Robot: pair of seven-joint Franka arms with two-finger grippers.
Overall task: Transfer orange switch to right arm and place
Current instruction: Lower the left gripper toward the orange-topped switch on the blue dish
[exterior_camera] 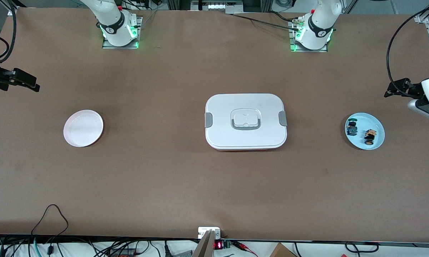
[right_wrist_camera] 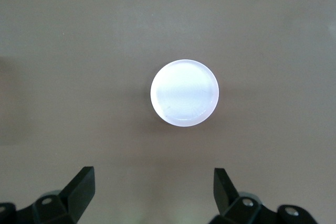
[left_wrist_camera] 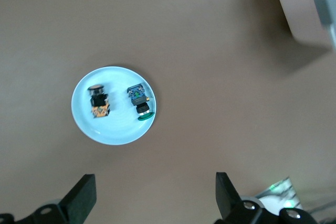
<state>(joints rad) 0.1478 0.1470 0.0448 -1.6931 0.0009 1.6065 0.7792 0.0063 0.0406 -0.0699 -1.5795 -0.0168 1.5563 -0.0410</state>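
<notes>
The orange switch [exterior_camera: 369, 136] lies on a light blue plate [exterior_camera: 366, 119] toward the left arm's end of the table, beside a similar switch with a blue-green body [exterior_camera: 351, 127]. In the left wrist view the orange switch [left_wrist_camera: 98, 101] and the blue-green one [left_wrist_camera: 140, 100] lie on the plate [left_wrist_camera: 118, 128]. My left gripper [exterior_camera: 392, 89] is open and empty, up in the air over the table beside the plate; in its wrist view [left_wrist_camera: 154, 195] nothing is between the fingers. My right gripper [exterior_camera: 30, 84] is open and empty, over the right arm's end of the table, also shown in its wrist view [right_wrist_camera: 152, 190].
A pale pink plate [exterior_camera: 83, 127] lies toward the right arm's end and shows in the right wrist view [right_wrist_camera: 185, 92]. A white lidded box [exterior_camera: 245, 121] with grey latches sits mid-table; its corner shows in the left wrist view [left_wrist_camera: 310, 9]. Cables run along the near edge.
</notes>
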